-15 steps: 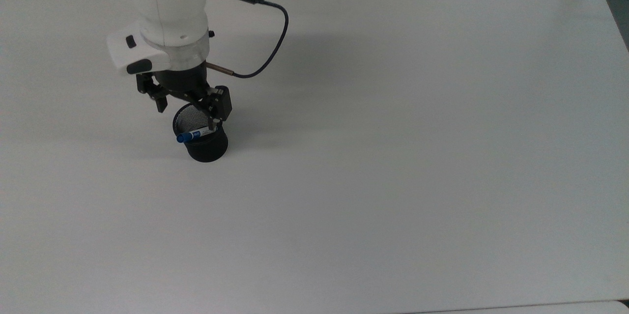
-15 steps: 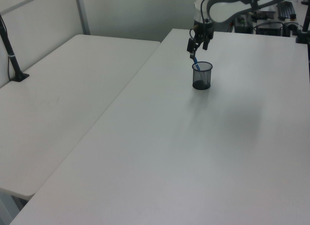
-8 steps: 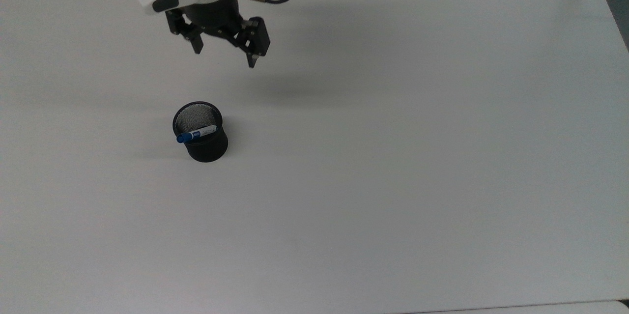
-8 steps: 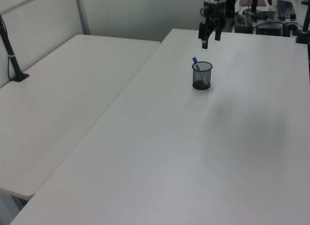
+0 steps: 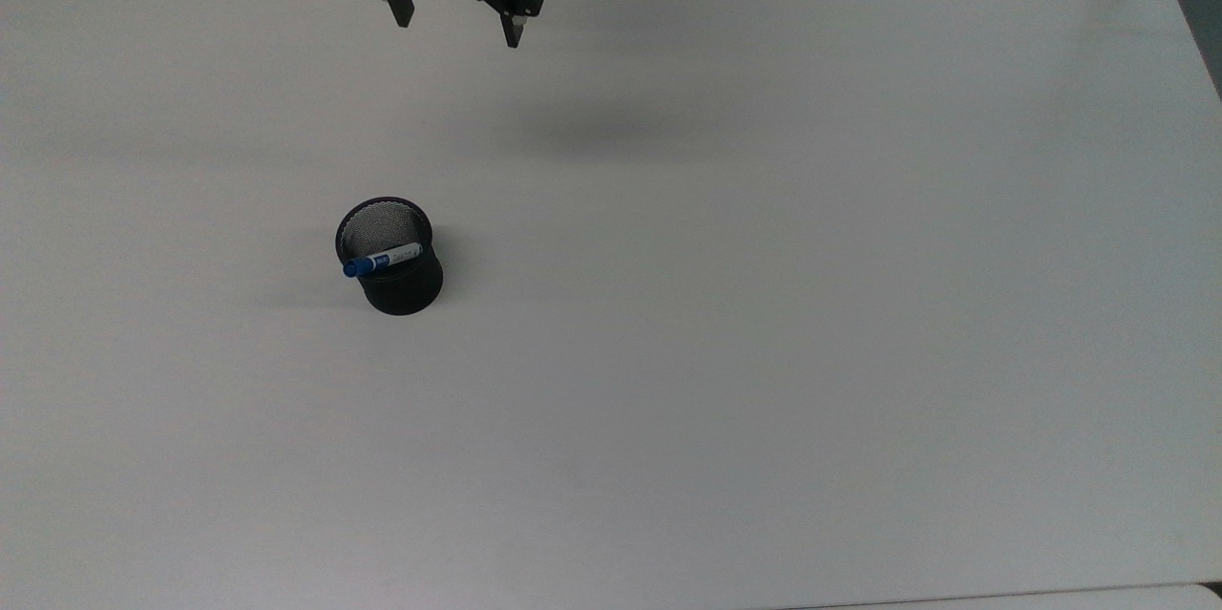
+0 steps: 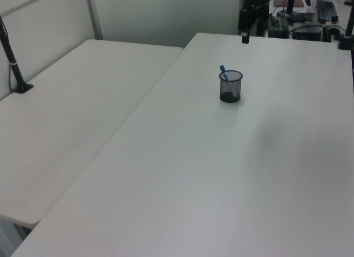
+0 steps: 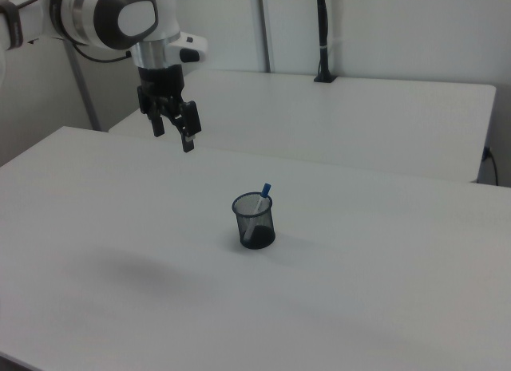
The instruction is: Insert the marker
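Insertion looks finished, judging from how things lie: the marker (image 5: 383,261) stands inside the black mesh cup (image 5: 390,268), leaning against its rim with the blue cap poking up above the edge, as the right view (image 7: 260,199) and the left view (image 6: 223,72) both show. The cup sits upright on the white table (image 5: 764,305), in the top view's left half, with nothing else near it. The claw (image 5: 458,30) hangs in the air well apart from the cup, toward the top view's upper edge, its two fingers spread wide and holding nothing; the right view (image 7: 172,140) shows it high above the table surface, up and to the right view's left of the cup. Nothing of the task appears to remain except perhaps pulling the arm fully clear. The marker rests tilted, not vertical, but it seems settled enough, since the rim supports it.
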`<state>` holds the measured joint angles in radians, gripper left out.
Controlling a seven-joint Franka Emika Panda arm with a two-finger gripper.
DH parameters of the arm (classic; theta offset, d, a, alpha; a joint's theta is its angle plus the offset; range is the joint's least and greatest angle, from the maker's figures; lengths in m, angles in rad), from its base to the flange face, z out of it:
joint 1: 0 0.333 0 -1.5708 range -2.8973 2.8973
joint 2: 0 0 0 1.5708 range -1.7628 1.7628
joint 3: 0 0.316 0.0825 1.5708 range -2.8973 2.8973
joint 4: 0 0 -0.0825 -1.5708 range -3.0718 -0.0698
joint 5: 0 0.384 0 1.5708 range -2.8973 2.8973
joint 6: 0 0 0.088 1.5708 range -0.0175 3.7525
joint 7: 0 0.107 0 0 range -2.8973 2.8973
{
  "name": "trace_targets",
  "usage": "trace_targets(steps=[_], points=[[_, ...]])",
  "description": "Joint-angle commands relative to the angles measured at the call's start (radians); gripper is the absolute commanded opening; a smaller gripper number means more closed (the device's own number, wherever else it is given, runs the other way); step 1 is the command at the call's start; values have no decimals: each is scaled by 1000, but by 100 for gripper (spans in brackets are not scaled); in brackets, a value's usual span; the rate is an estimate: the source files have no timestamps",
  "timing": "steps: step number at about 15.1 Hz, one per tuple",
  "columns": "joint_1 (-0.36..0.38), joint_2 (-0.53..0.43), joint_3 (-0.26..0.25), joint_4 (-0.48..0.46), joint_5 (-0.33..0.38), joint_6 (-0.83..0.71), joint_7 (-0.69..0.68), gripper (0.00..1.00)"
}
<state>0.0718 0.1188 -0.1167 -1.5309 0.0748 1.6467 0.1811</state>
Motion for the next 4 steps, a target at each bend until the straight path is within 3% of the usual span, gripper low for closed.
trace_targets(steps=[1, 4], points=[[3, -27, -6, -25, 8, -15, -23, 100], [2, -30, -8, -25, 8, -21, -20, 100]])
